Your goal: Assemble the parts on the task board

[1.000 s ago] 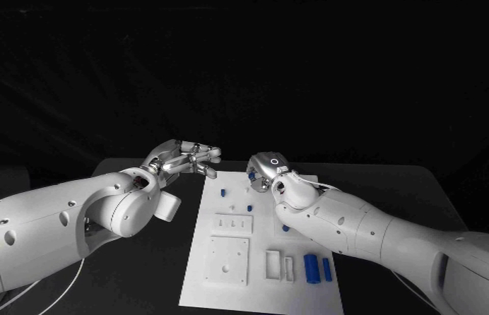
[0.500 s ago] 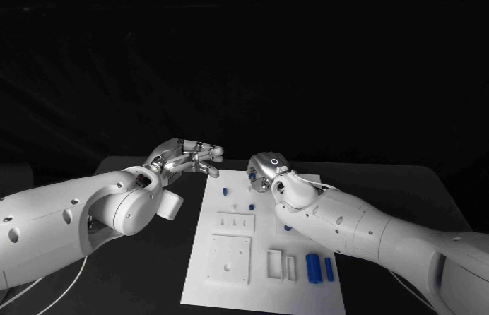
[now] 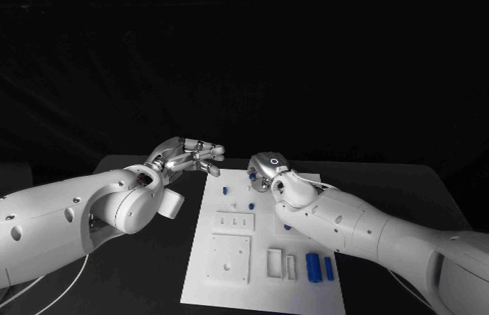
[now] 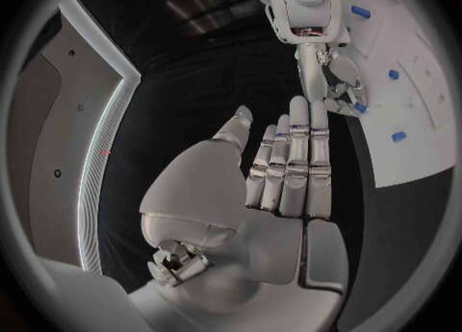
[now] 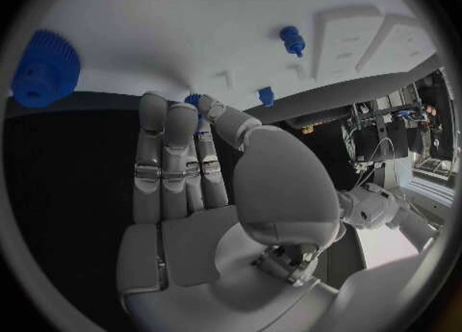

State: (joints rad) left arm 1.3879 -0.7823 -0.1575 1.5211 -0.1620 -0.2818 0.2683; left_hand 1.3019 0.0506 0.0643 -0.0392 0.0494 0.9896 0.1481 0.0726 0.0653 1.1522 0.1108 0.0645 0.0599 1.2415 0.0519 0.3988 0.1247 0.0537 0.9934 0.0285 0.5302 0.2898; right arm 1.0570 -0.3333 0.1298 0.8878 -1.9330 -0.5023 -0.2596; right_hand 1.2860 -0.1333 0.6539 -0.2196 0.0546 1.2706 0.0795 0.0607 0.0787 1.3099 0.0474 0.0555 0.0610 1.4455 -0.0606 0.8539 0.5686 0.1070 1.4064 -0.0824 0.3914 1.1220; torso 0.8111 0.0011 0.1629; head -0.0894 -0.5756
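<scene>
Comparing this moment with the two earlier head views, very little has moved: the left hand (image 3: 189, 155) has stayed put by the far left corner of the task board (image 3: 230, 272), while the right hand (image 3: 265, 171) stays over the board's far end. The left hand's fingers lie straight and close together in the left wrist view, with nothing in them. The right hand's fingers (image 5: 173, 155) reach down to the board's far edge, and a small blue part (image 5: 195, 101) peeks out right at their tips; whether it is pinched or merely touched I cannot tell. Beyond those fingertips two more blue pegs (image 5: 292, 39) stand on the board, and a blue gear (image 5: 43, 66) lies off to one side. Behind the right hand, under its forearm, two blue cylinders (image 3: 319, 268) rest at the board's near end. So small a change suggests a careful grasp is underway, with assembly barely begun.
</scene>
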